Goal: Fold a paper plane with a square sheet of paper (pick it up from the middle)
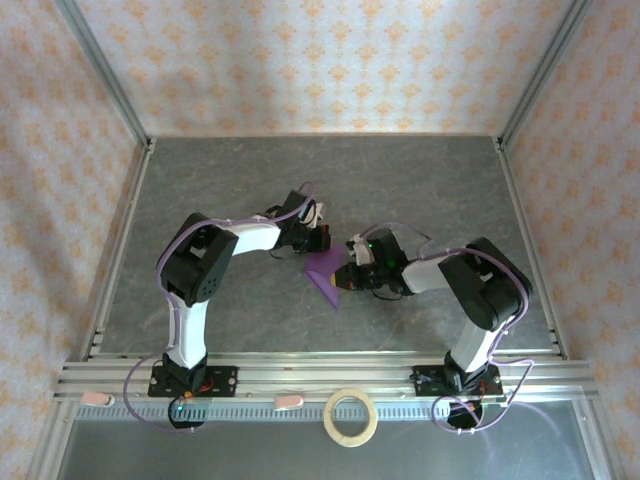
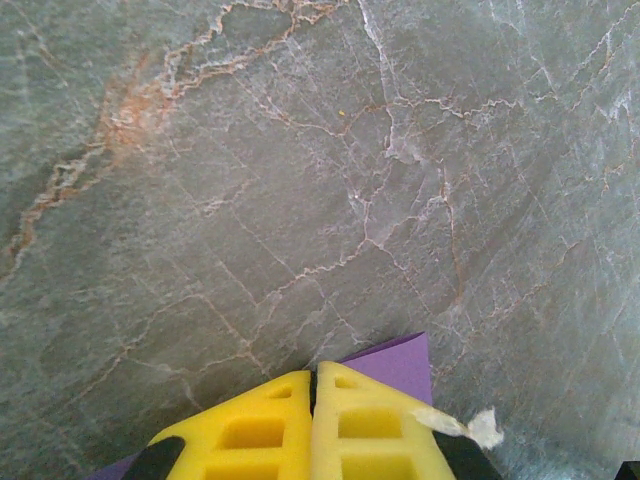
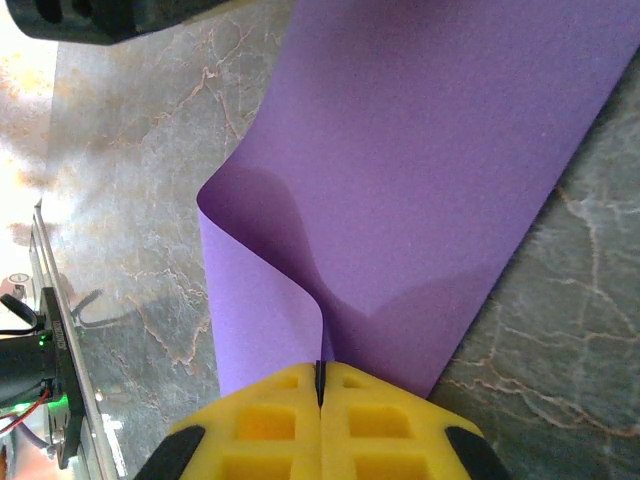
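- Your right gripper [image 3: 320, 385] pinches a buckled fold of the paper [image 1: 325, 278], which stretches away from it toward the left gripper [image 2: 313, 400].
- The left gripper is pressed together at the paper's far corner; you cannot tell if it grips.
- The paper sits mid-counter [image 1: 250, 170].

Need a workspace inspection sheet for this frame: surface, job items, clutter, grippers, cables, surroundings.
Surface: grey marbled table, no spills seen.
Job's things: purple square sheet of paper mid-table, curled, held between the two grippers; not yet a plane.
Clutter: tan tape ring on the near ledge, apart from the paper.
Grippers: left gripper shut, paper showing on either side of its fingers; right gripper shut on a curled edge of the paper.
Cables: lilac cables along both arms, looping at the bases; none on the paper.
Surroundings: patterned walls, aluminium frame.
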